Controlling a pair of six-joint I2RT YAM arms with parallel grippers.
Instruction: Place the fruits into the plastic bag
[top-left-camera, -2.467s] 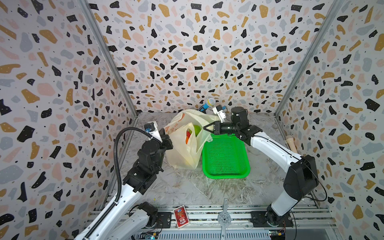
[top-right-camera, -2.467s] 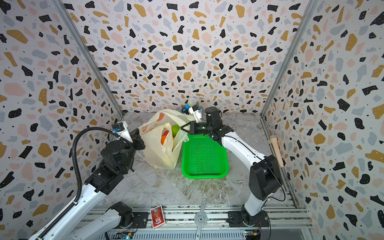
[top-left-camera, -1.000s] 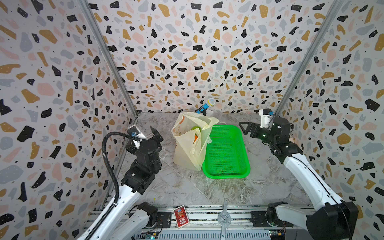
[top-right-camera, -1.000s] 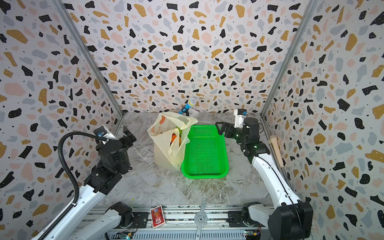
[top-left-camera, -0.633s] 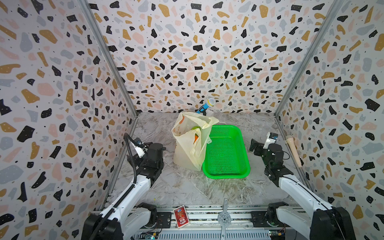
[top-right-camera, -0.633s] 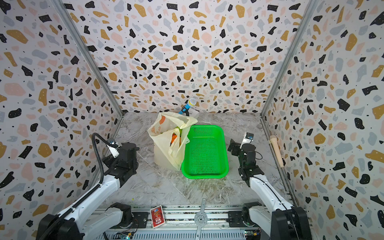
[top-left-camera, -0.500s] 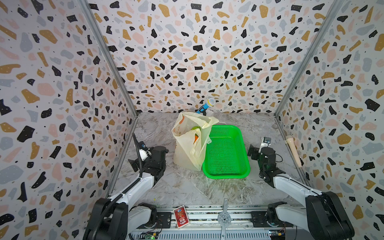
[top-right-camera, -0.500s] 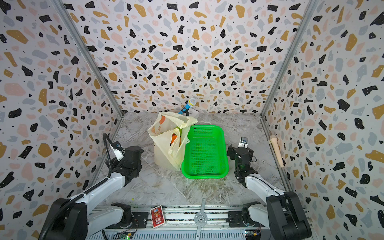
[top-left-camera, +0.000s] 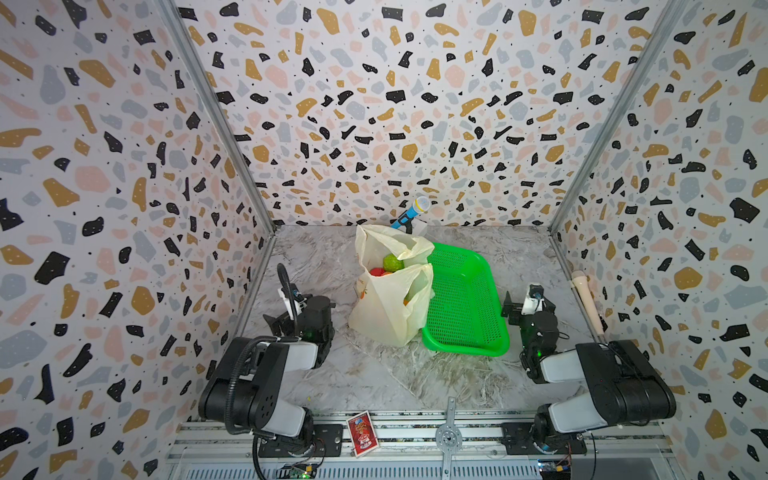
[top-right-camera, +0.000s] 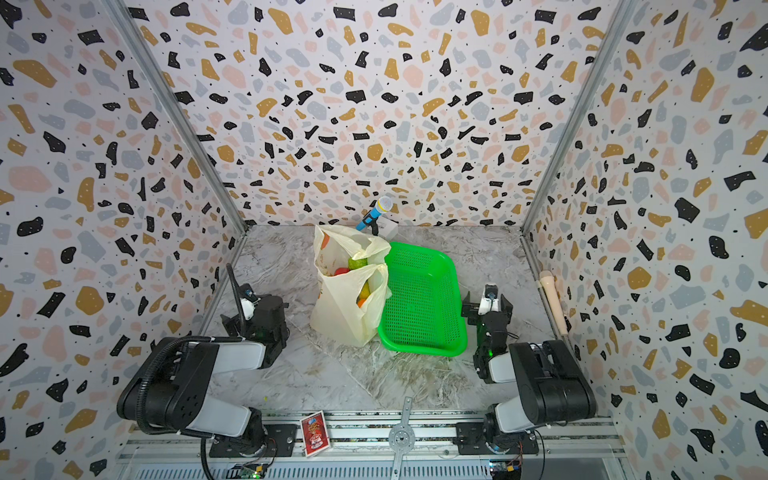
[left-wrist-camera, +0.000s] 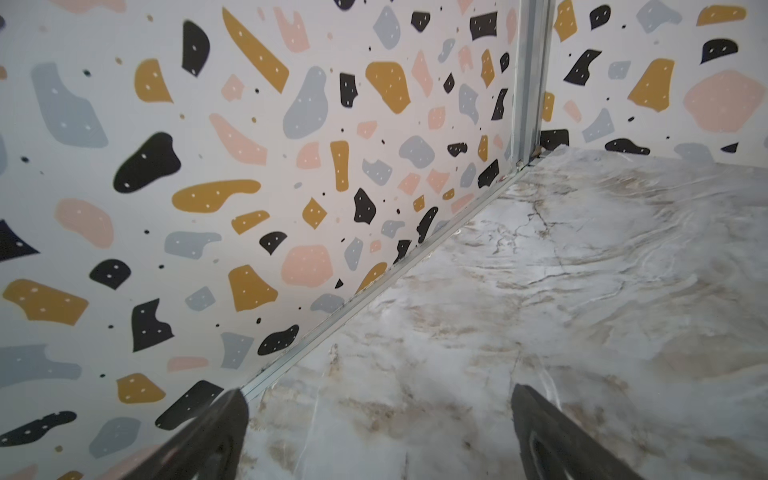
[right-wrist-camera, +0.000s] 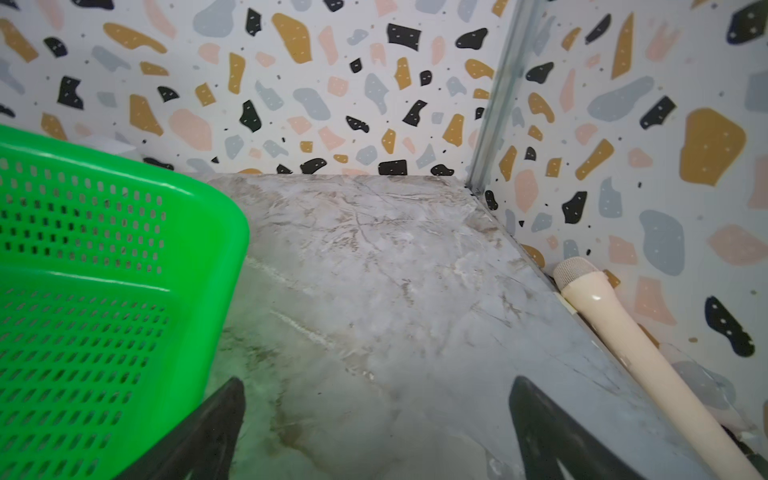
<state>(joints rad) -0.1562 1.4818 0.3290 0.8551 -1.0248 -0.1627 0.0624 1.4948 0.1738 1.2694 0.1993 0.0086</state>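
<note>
The thin, cream-yellow plastic bag (top-left-camera: 390, 307) stands upright just left of centre in both top views. Its mouth gapes upward, and its right side touches the left rim of the bright green perforated plastic basket (top-left-camera: 465, 351). That contact probably helps the limp film stay up.

The fruits are inside the bag. A bumpy green fruit (top-left-camera: 392, 262) and a red one (top-left-camera: 377, 272) show at the mouth, and an orange shape (top-right-camera: 362, 300) glows through a gap in the side. How many lie beneath cannot be told. The basket floor is bare and no fruit lies on the marbled grey desk (top-left-camera: 374, 374), so the task looks finished.

Both arms are folded low in the lower corners of the top views, well apart from the bag. This reads as a rest pose that keeps them clear of the flimsy handles. In the wrist views the left gripper (left-wrist-camera: 376, 395) and the right gripper (right-wrist-camera: 376, 384) have their jaws spread wide over bare desk, with nothing between them.

A blue toy microphone (top-left-camera: 411, 212) leans at the back wall. A cream one (right-wrist-camera: 615, 328) lies along the right wall, away from the work.
</note>
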